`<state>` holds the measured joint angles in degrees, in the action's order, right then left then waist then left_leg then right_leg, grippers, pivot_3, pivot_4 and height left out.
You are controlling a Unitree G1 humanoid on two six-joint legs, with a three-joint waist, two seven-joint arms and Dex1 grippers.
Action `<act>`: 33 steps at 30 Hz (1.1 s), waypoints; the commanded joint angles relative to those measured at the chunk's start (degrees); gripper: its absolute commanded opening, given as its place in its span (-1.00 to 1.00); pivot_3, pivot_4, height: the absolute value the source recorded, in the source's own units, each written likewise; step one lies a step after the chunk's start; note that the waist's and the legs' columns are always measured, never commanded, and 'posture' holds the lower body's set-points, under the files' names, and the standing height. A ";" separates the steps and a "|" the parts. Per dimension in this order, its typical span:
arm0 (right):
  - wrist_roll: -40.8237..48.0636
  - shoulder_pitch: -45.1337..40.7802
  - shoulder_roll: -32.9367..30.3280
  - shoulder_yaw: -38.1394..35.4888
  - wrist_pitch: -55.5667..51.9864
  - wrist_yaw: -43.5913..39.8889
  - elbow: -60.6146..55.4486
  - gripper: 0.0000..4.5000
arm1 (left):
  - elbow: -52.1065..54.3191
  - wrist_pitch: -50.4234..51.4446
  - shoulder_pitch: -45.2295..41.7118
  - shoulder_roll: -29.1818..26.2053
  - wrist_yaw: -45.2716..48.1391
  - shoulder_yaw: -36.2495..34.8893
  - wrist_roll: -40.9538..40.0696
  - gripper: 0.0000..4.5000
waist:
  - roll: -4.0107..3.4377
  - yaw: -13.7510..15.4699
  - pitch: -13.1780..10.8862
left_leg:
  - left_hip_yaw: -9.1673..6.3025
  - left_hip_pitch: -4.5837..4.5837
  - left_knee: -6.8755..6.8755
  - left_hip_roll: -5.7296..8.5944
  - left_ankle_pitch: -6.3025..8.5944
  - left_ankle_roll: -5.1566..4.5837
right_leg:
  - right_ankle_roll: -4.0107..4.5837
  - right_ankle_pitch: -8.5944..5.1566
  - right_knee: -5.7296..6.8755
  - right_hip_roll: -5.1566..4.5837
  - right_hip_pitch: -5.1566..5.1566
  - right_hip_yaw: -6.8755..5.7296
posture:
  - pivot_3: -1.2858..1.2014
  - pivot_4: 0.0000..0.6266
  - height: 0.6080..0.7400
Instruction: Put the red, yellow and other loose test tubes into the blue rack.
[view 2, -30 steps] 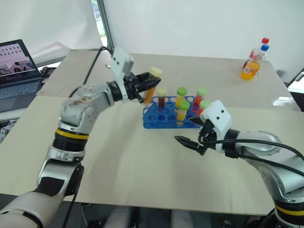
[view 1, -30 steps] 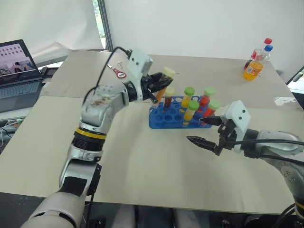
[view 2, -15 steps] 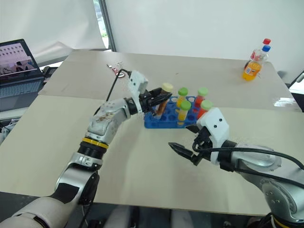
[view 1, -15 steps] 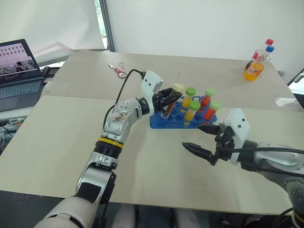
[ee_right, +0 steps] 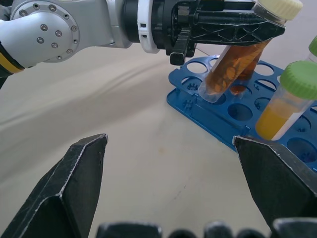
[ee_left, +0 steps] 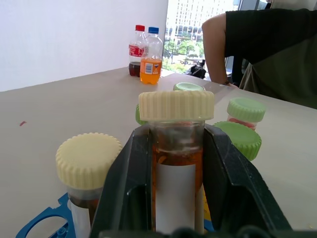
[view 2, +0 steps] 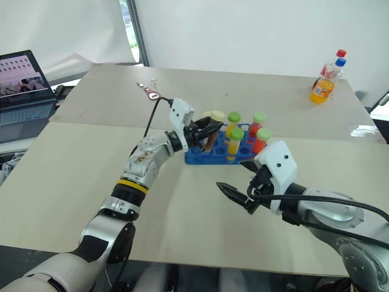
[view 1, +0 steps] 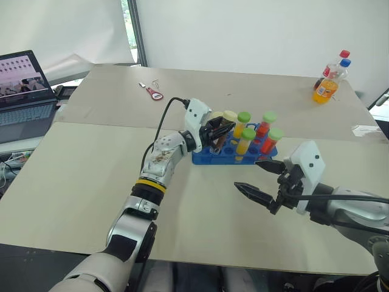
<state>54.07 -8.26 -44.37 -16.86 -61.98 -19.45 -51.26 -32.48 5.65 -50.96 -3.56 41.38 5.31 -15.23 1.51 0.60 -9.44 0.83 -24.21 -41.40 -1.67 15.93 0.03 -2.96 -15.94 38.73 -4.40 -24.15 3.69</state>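
Test tube (ee_right: 233,67) with the cream cap and amber liquid sits clamped between the left gripper (view 1: 220,129) fingers, tilted, its rounded bottom right at a hole on the near-left end of the blue rack (view 1: 209,155), centre of the frame. From the right wrist view the tip looks just at the rim, not yet seated. Beside it stands another cream-capped tube (ee_left: 86,163), and further along the green-capped yellow tubes (view 1: 244,141) and red ones (view 1: 266,125).

Right gripper (view 1: 262,180) hangs lower right, jaws wide apart and empty, near the rack's front edge.

Risk now: that lean. Push down while tilted and the tip may catch the rim, jam, or shove the light rack sideways; the cap could also knock its neighbour.

Compared with a second ago, the left arm has dropped from above the rack down to it, and the right arm has barely moved.
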 commanded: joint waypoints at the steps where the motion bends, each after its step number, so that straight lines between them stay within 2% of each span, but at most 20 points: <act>1: 1.02 0.04 -1.03 -2.24 1.56 0.97 -1.72 1.00 | -0.50 -1.29 -0.74 0.54 0.00 0.04 1.32 -0.61 | 0.00 -0.04 0.00 | 0.00 0.00 0.00 0.00 0.00 0.00 | 0.00 0.00 0.00 0.00 0.00 0.00 | 0.03 -0.52 0.48; 14: 0.86 -0.13 -0.50 -1.45 2.02 5.32 -1.09 1.00 | -3.28 -8.47 0.35 2.90 -2.83 -0.65 4.21 -0.62 | 0.00 0.07 0.00 | 0.00 0.00 -0.01 0.01 0.00 0.00 | 0.00 0.00 -0.01 -0.01 0.02 0.00 | 0.03 -0.52 0.48; 33: 0.90 -2.32 1.03 -0.83 2.73 10.71 0.43 1.00 | 3.32 -15.87 10.70 3.13 -8.52 0.86 8.67 -0.62 | 0.00 -0.12 0.01 | -0.11 0.02 0.03 0.00 0.00 -0.01 | 0.00 0.00 0.02 0.01 0.01 0.00 | 0.03 -0.52 0.48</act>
<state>54.77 -9.91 -43.49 -16.75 -60.84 -9.26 -50.25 -30.13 -8.54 -41.11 0.22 33.52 5.66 -8.25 1.51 0.48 -9.44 0.72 -24.19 -41.37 -1.67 15.93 0.02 -2.97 -15.94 38.75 -4.39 -24.14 3.69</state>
